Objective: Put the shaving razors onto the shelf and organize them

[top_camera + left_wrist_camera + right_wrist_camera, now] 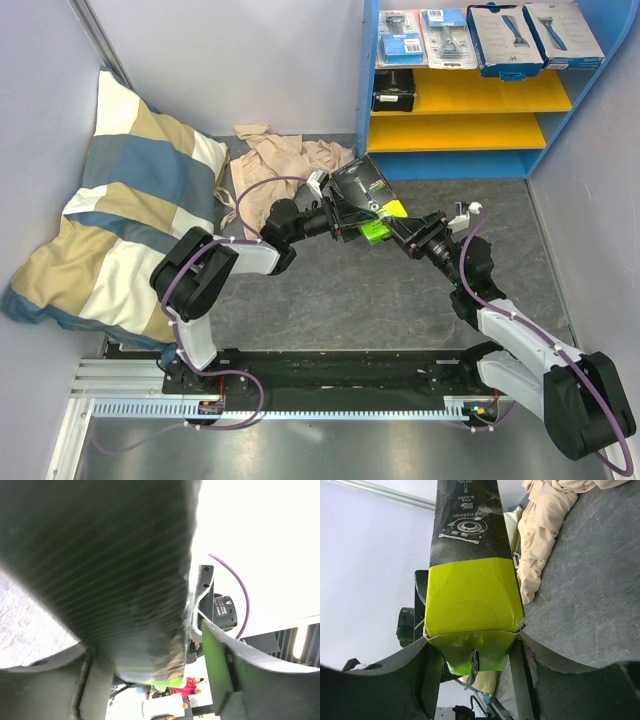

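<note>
A black razor box with a lime-green end (pixel 358 192) hangs tilted in mid-air between both arms, above the grey floor. My right gripper (pixel 386 226) is shut on its green end; in the right wrist view both fingers press the box (pixel 470 595) at the gripper (pixel 472 666). My left gripper (pixel 338 215) straddles the box near the same end; at the gripper (pixel 157 672) one finger touches it, and the other finger (pixel 220 660) stands apart with a gap. The shelf (pixel 371 100) holds two blister packs (pixel 402 38) and two white-blue boxes (pixel 503 38) on top, and a second black box (pixel 393 90) on the upper yellow board.
A beige cloth (pixel 285 160) lies crumpled just behind the left gripper and shows in the right wrist view (pixel 545 535). A striped pillow (pixel 120 210) leans against the left wall. The lower yellow board (pixel 455 133) is bare. Walls close in on the left and right.
</note>
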You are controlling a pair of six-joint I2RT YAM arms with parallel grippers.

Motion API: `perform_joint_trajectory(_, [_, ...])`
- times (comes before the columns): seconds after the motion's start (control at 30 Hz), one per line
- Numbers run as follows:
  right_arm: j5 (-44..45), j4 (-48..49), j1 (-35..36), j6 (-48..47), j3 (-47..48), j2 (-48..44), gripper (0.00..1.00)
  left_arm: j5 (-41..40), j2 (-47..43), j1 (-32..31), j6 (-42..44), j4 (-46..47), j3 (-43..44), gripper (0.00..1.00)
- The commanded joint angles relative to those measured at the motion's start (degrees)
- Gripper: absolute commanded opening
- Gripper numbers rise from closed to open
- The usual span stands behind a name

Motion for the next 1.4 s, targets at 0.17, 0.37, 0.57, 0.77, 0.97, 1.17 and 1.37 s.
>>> perform_joint_trajectory(0.17, [-0.07, 4.78, -1.51, 0.50, 0.53, -2.26, 0.39, 0.03, -7.82, -0.05, 10.41, -5.21, -2.60, 0.85])
perform_joint_trajectory(0.37, [-2.52, 4.95, -3.62, 3.04, 0.80, -2.70, 0.39, -2.43, -13.44, 0.83, 21.84, -17.86, -5.41, 0.91])
perform_joint_trajectory(0.57, [-4.20, 4.52, -5.73, 4.28, 1.85, -3.93, 0.38, -7.26, -21.52, 2.06, 32.03, -32.62, -6.56, 0.92])
perform_joint_trajectory(0.77, [-7.53, 1.97, -9.94, 4.63, 4.66, -5.86, 0.38, -9.46, -25.75, 4.43, 35.74, -38.35, -8.13, 0.94])
perform_joint_trajectory(0.97, [-10.61, 0.47, -13.37, 6.30, 8.09, -6.83, 0.38, -9.73, -25.84, 5.66, 36.26, -39.23, -9.28, 0.95])
perform_joint_trajectory(1.17, [-12.90, -3.65, -17.33, 4.90, 12.65, -7.89, 0.38, -9.38, -25.23, 6.45, 36.61, -40.11, -9.37, 0.95])
perform_joint_trajectory(1.37, [-12.64, -5.06, -19.00, 4.11, 16.61, -6.75, 0.38, -7.97, -24.52, 7.51, 37.14, -40.81, -8.93, 0.96])
